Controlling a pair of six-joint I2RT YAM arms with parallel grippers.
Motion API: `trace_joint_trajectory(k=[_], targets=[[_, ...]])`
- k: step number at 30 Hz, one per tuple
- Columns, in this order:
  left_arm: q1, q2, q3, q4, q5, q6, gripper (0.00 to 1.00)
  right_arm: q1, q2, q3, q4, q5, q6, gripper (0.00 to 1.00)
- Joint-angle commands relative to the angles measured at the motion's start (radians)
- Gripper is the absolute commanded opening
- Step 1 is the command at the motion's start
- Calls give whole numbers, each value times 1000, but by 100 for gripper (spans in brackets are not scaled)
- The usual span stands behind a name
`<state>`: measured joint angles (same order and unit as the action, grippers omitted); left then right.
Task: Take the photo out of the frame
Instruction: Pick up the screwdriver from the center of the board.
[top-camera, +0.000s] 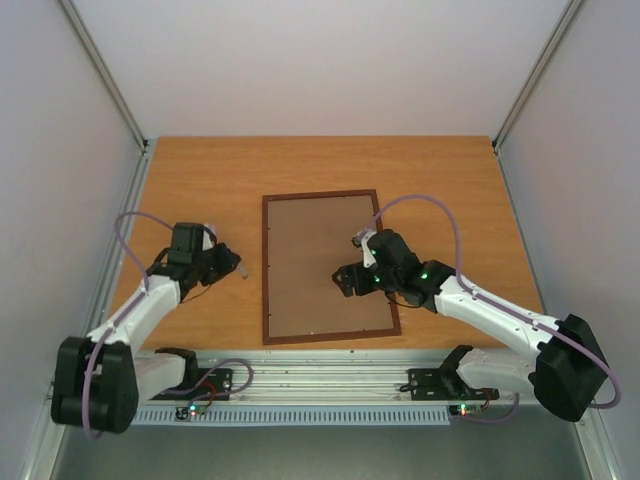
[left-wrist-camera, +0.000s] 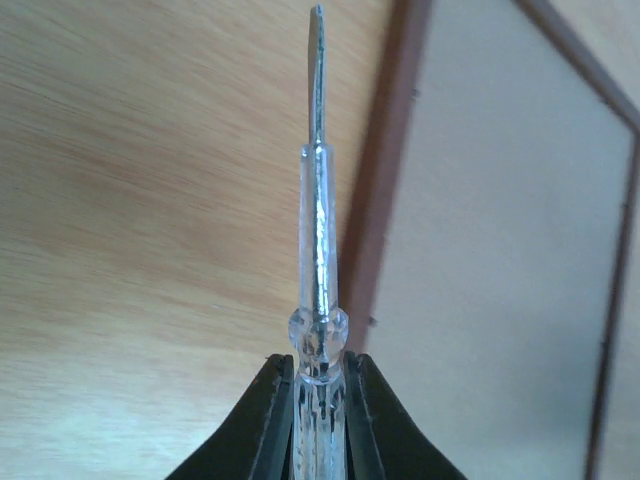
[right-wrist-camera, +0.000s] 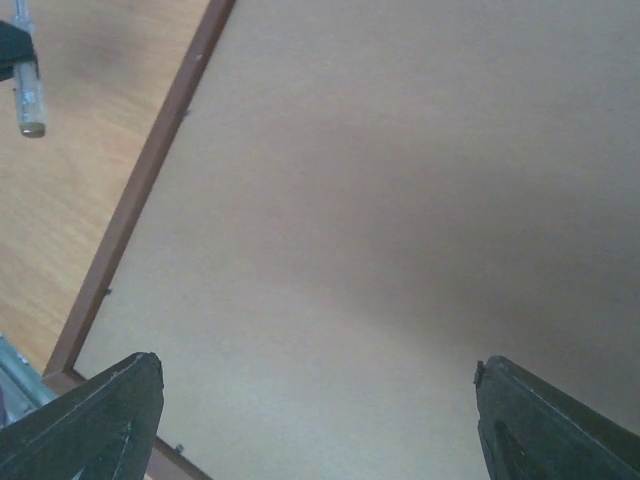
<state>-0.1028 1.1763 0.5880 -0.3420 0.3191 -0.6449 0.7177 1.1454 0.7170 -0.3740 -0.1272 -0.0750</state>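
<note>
Under wide-open right gripper (right-wrist-camera: 318, 400), frame (top-camera: 310, 270) lies back-up; left gripper (left-wrist-camera: 318, 375) clamps screwdriver (left-wrist-camera: 318, 230) beside it.

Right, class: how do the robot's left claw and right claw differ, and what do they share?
The left claw is shut on a clear-handled screwdriver; the right claw is open and empty. The left claw is over the bare orange wooden table, beside the thin reddish-brown wooden frame; the right claw is over that frame's brown hardboard back. Both have black fingers.

The frame (top-camera: 330, 267) lies face down and flat on the surface (top-camera: 200, 170), brown hardboard back up, long sides running away.
</note>
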Motion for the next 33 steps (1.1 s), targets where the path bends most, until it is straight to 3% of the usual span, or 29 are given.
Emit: trace_joint_trajectory(k=[1,9,20,26,33], targets=[[-58,-135,-112,230,40,-145,0,74,42,37,73,8,1,86],[-181,-258,-280,583,59,-285,0,190,122,99,146,34,-22,84],[-309,-248,-358,926,68,-350,0,203,180,106,293,-71,-45,79],[-378,-208,-348,1023,56,-345,1,204,194,121,323,-100,-74,73],[-435,-148,-333,1106,48,-319,1,203,181,122,339,-105,-119,57]])
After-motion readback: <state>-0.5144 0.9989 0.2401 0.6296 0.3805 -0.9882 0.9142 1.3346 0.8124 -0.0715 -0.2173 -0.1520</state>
